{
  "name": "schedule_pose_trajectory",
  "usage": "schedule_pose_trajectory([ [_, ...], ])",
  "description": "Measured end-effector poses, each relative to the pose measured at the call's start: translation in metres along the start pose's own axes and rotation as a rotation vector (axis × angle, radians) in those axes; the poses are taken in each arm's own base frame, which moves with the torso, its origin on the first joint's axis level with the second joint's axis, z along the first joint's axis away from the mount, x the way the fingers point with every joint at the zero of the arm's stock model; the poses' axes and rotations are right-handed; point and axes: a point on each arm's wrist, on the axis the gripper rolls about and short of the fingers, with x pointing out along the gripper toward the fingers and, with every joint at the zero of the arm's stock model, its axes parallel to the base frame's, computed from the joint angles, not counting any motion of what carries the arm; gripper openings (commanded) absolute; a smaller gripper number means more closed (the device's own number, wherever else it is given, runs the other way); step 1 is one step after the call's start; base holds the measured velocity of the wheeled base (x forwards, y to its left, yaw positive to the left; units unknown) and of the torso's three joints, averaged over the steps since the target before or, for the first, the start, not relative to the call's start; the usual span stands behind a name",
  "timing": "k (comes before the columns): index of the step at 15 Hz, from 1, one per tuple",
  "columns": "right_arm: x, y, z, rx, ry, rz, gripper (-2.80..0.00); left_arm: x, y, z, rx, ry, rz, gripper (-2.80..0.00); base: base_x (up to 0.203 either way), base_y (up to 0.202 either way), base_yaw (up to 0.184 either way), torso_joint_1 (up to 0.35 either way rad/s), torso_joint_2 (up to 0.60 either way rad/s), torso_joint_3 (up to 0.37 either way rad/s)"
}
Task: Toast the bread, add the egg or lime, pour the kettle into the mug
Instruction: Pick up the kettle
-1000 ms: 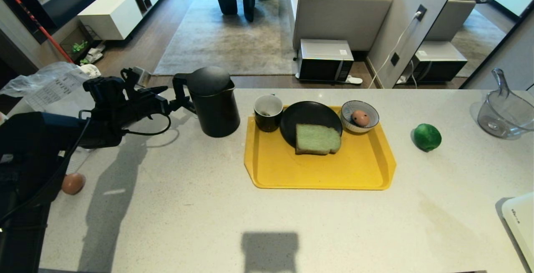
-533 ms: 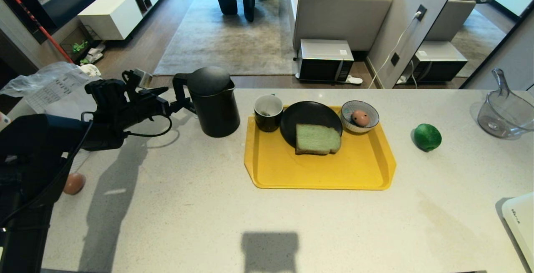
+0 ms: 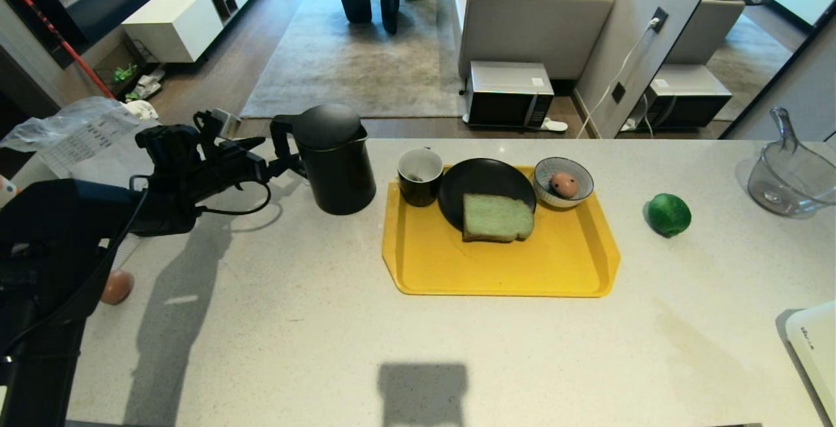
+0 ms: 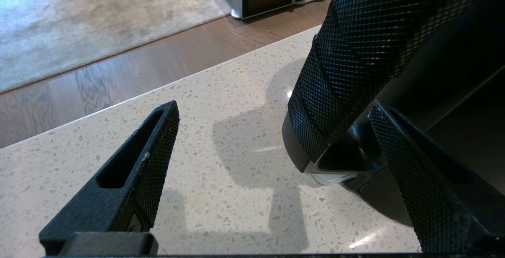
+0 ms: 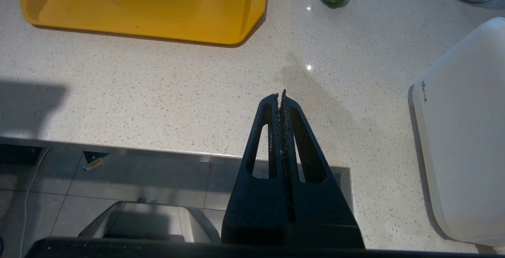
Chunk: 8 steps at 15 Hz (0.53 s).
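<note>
The right pincer [image 5: 281, 96] hangs pressed shut and empty at the near edge of the counter [image 3: 339, 322], well apart from everything the coming move concerns, so the left arm is plainly the nearer one. The left pincer [image 3: 287, 166] stands wide open and level, pointing sideways along the counter toward the kettle [image 3: 334, 159], and holds nothing. The loop handle [image 4: 355, 64] lies straight ahead of it, at its very tips: in the left wrist view one finger [image 4: 426, 183] sits on the kettle-body side of the textured handle while the other finger [image 4: 134, 179] stands well off on the open side, so the handle is between the jaws but much closer to one of them. The handle's long axis runs upright, crosswise to the level reach of the pincer, which suits a closing grip; whether any finger already touches it cannot be told. The likely next step is to close on the handle. Beyond the kettle, farther along the same line, the mug [image 3: 420, 175] stands at the near corner of the yellow tray [image 3: 496, 270], then the bread [image 3: 498, 217] on a black plate [image 3: 483, 182], the egg [image 3: 563, 184] in a striped bowl [image 3: 578, 197], and farthest off the lime [image 3: 669, 214] alone on the counter.
</note>
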Motion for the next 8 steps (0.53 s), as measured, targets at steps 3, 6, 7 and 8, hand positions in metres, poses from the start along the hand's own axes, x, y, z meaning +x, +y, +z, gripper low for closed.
schedule_pose_trajectory([
  [3,0.0000,0.0000,0.0000,0.000,0.000,0.000,-2.80,0.0000,0.0003,0.0016,0.009,-0.012,0.003,0.00,0.000,0.000,0.000,0.000,0.00,0.000],
  [6,0.0000,0.0000,0.0000,0.000,0.000,0.000,-2.80,-0.0013,0.0024,0.0029,0.015,-0.014,0.026,0.00,0.000,0.000,0.000,0.000,0.00,0.000],
  [7,0.0000,0.0000,0.0000,0.000,0.000,0.000,-2.80,-0.0017,0.0031,0.0035,0.019,-0.019,0.032,0.00,0.000,0.000,0.000,0.000,0.00,0.000],
  [8,0.0000,0.0000,0.0000,0.000,0.000,0.000,-2.80,-0.0018,0.0032,0.0038,0.022,-0.021,0.032,0.00,0.000,0.000,0.000,0.000,0.00,0.000],
])
